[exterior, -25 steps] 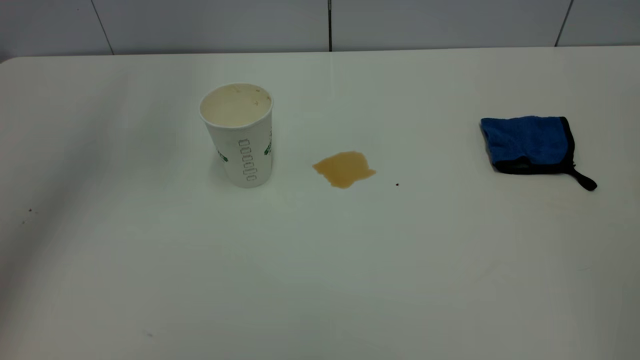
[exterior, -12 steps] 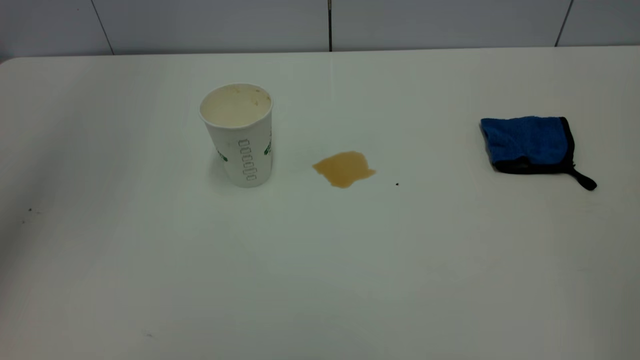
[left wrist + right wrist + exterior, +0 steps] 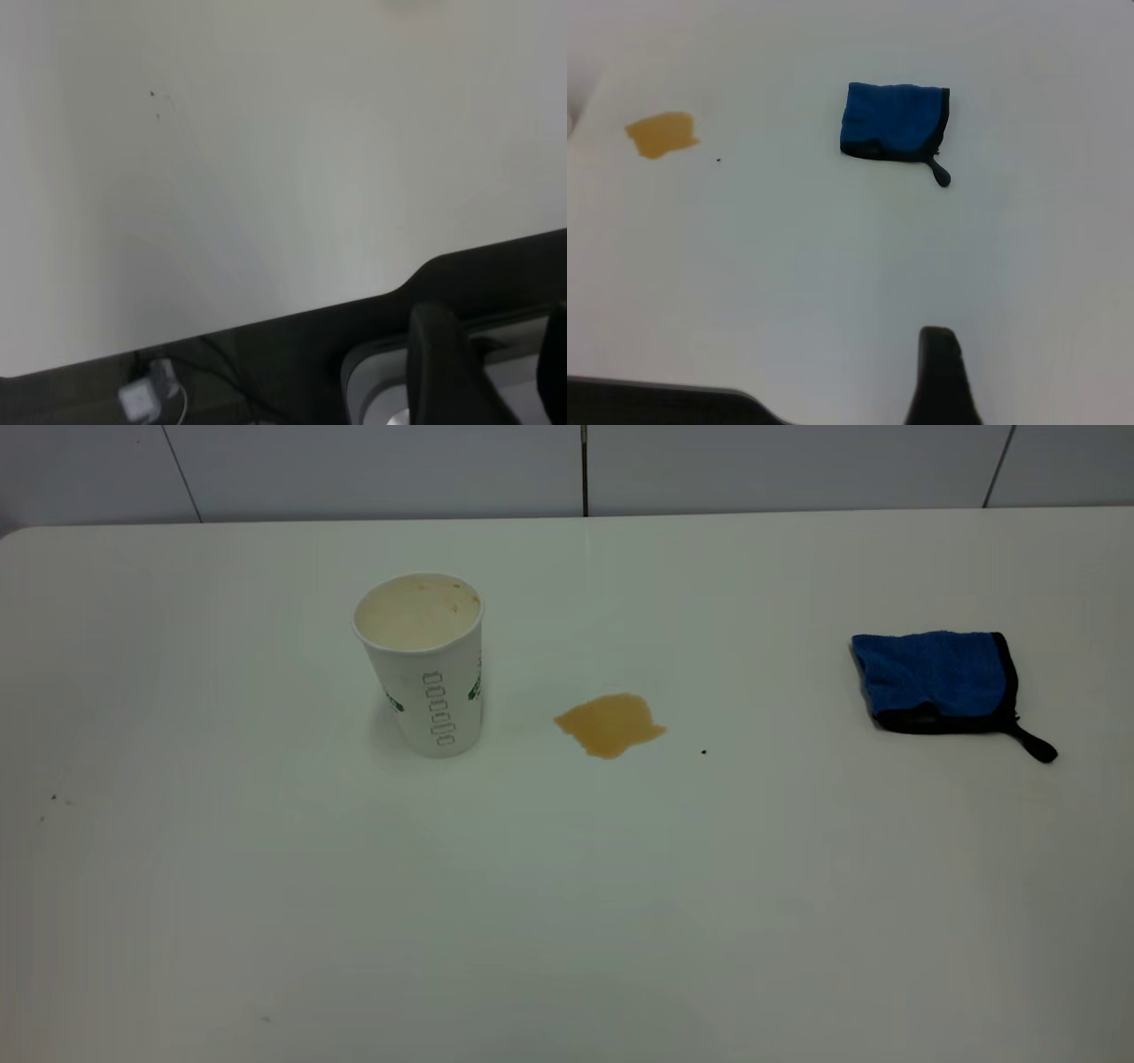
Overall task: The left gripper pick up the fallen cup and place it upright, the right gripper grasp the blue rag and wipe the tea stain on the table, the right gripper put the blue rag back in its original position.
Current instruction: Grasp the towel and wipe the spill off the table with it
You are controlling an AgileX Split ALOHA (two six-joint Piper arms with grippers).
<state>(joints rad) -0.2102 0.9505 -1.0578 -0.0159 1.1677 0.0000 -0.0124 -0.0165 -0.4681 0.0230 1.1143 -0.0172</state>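
On the table the cup stands upright at the left of the exterior view. The tea stain lies just to its right, apart from it and about level with its base, with a tiny speck close by on the stain's right. The blue rag lies flat well apart at the far right, its tab pointing toward the near right. A wall rises behind the table's far edge.

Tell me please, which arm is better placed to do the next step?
Right. The cup already stands upright, so grasping the blue rag comes next. The rag lies on the table's right side, and the right wrist view looks onto it; the left wrist view shows bare table, its edge and gear beyond it.
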